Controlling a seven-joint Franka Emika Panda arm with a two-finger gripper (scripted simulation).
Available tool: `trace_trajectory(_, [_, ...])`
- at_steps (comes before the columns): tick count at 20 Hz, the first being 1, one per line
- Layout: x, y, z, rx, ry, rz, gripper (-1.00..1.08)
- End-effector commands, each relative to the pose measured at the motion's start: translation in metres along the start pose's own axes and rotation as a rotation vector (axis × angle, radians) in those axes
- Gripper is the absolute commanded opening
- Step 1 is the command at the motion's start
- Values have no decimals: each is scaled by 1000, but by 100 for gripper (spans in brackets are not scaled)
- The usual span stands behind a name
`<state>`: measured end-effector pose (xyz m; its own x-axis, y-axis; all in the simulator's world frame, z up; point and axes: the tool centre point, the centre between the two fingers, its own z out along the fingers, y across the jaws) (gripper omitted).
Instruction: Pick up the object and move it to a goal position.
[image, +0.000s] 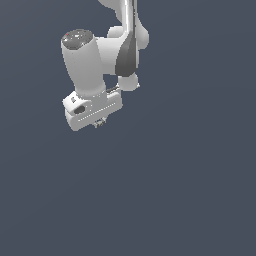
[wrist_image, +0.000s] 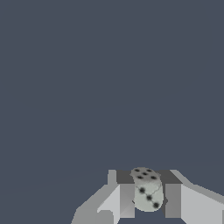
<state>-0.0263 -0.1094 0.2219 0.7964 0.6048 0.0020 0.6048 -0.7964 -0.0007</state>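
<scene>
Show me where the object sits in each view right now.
Exterior view: the object is a tiny pale speck just under the white gripper body, upper left of centre.
Wrist view: the object, a pale dotted die, sits between the fingers, bottom edge.
Shared landmark: the gripper.

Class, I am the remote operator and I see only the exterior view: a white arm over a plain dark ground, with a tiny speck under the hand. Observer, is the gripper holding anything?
Observer: Yes. In the wrist view a small pale die sits between the two fingers of the gripper.

Operator: A die? From here it is only a speck below the gripper.

Observer: The wrist view shows black pips on its faces and rounded corners.

Operator: Do the fingers touch it?

Observer: They stand close on either side of it; the grey pads look pressed against it.

Operator: Is anything else near it?

Observer: No, only plain dark ground beyond the die.
</scene>
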Motion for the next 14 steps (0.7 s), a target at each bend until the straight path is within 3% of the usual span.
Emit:
trace_trajectory(1, [-9, 13, -27, 1, 0, -1, -100])
trace_trajectory(14, [-42, 73, -132, 0, -1, 1, -100])
